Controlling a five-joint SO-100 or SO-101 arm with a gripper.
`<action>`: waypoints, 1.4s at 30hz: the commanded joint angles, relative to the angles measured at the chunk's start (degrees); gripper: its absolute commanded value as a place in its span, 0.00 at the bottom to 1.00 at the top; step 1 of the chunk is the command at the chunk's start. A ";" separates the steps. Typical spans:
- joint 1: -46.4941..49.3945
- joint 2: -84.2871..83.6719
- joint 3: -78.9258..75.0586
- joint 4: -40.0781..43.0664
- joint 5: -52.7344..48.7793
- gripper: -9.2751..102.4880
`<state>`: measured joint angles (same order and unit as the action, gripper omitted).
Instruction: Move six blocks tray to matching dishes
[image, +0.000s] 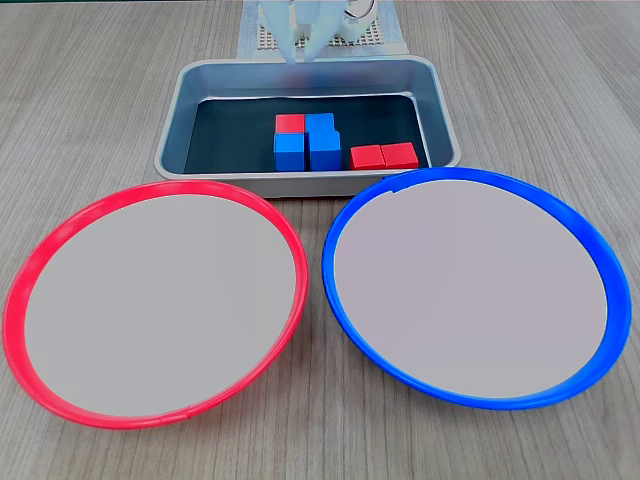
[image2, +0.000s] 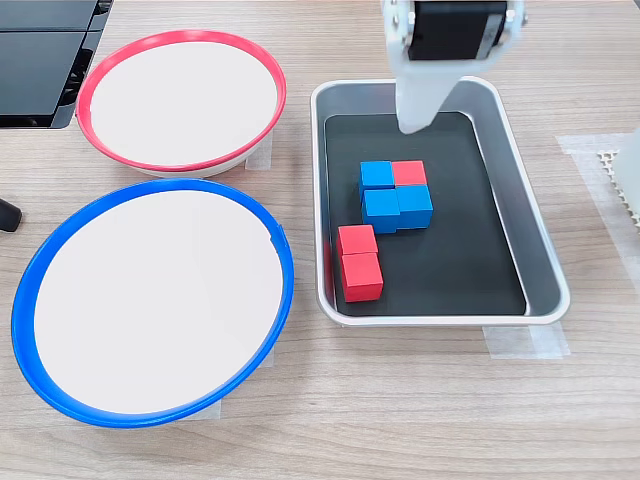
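A rectangular grey metal tray (image: 190, 100) with rounded corners, sloping walls and a black floor is sitting on a pale wood-grain counter (image: 90, 100), and all six small cubes are lying inside it. In a fixed view, three bright blue blocks (image2: 398, 205) are clustering with one bright red block (image2: 409, 173) near the middle of the tray floor, the four touching one another, while two more red blocks (image2: 359, 263) are lying side by side against the tray wall nearest the dishes. In the other fixed view the same pair of red cubes (image: 385, 156) is resting at the right of the floor, just beside the blue cluster (image: 307, 143), with a single red cube (image: 290, 123) behind it.

Two large round shallow dishes with pale grey centres are lying on the counter just beside the tray: the red-rimmed dish (image: 40, 250) and the blue-rimmed dish (image: 600, 260), each holding no block. In a fixed view the red-rimmed plate (image2: 265, 70) is lying just apart from the blue-rimmed one (image2: 280, 250).

The white tool (image2: 415, 122) of the robot arm is hanging over the far end of the tray, apart from the blocks and gripping nothing visible; one pale finger is showing, and whether the jaws are spread or pressed together cannot be told. In the other fixed view its pale fingers (image: 315, 42) are appearing blurred above the tray's back wall.
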<state>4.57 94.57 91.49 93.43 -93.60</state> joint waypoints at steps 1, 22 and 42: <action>6.59 1.32 -2.29 0.97 -8.35 0.08; 4.75 -4.04 22.94 -31.82 -8.44 0.08; 13.80 6.15 15.64 -14.59 7.03 0.24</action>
<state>17.49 98.00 102.57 83.94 -90.97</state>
